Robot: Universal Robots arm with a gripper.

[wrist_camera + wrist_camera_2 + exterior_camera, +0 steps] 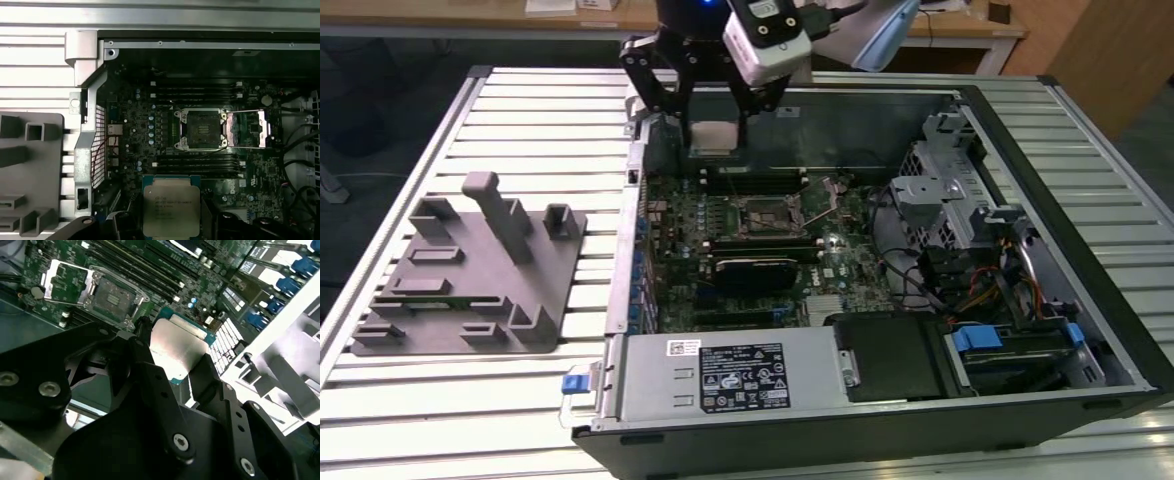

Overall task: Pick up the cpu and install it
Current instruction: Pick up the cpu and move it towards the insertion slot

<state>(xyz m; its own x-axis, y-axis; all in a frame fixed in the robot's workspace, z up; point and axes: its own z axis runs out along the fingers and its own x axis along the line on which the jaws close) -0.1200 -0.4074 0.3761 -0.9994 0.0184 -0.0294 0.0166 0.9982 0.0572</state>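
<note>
Now: cpu in grasp above the open case

My gripper [715, 128] is clenched on the cpu [716, 140], upper middle of the exterior view, over the far side of the open computer case [1067, 330]. In the second wrist view my fingers [150, 357] pinch the cpu's two opposite edges. Its silver top shows in both wrist views. The socket [767, 213] on the motherboard [841, 270] stands open, apart from the cpu. A grey fixture plate [467, 290] lies on the slatted table [400, 400], at the exterior view's left of the case.
</note>
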